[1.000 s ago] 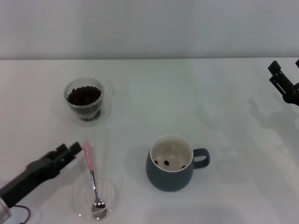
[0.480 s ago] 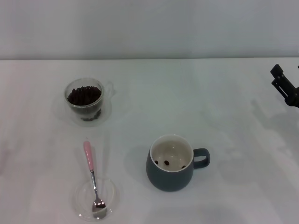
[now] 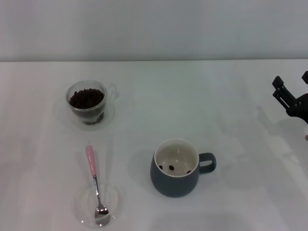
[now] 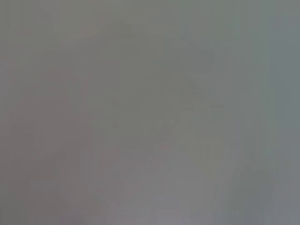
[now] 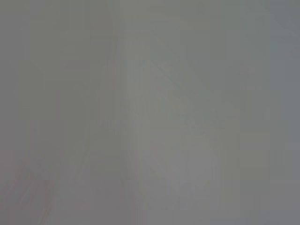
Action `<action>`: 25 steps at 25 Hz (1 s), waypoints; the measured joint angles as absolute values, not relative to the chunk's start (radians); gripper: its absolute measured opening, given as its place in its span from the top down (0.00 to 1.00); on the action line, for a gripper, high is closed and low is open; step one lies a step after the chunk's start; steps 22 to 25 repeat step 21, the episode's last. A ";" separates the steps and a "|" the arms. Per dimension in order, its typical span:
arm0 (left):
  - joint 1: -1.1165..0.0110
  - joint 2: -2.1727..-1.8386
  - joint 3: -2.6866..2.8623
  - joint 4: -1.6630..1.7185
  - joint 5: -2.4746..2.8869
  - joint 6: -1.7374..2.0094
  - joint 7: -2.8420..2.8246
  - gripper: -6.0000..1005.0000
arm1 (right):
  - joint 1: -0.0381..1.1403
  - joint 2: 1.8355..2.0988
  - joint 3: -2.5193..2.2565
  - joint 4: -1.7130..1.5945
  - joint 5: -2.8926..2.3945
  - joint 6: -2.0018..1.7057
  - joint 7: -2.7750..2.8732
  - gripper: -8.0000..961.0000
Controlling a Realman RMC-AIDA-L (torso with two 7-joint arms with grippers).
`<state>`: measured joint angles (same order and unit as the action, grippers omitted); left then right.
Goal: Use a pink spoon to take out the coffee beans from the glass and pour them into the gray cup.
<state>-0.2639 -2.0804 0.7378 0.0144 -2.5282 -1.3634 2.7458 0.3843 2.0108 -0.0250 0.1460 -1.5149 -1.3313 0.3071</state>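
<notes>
The white counter (image 3: 159,96) lies bare across its far side and through the wide middle. On the left stands the small clear glass (image 3: 87,103) heaped with dark coffee beans (image 3: 86,98). Nearer lies the pink-handled metal spoon (image 3: 95,185), its bowl in a flat clear dish (image 3: 113,204). The squat blue-grey cup (image 3: 176,168) sits near centre, handle rightward. The black right end effector (image 3: 292,94) hangs at the far right edge, well apart from everything.
</notes>
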 joint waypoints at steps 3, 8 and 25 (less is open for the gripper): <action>-0.274 -2.080 0.738 0.013 -2.529 -1.346 2.747 0.32 | 0.384 2.011 -0.008 0.154 -1.513 -1.324 0.307 0.10; -0.284 -2.082 0.742 0.011 -2.523 -1.326 2.741 0.32 | 0.380 2.011 0.014 0.157 -1.512 -1.321 0.306 0.10; -0.305 -2.084 0.739 0.009 -2.530 -1.320 2.739 0.30 | 0.379 2.011 0.052 0.185 -1.512 -1.309 0.314 0.10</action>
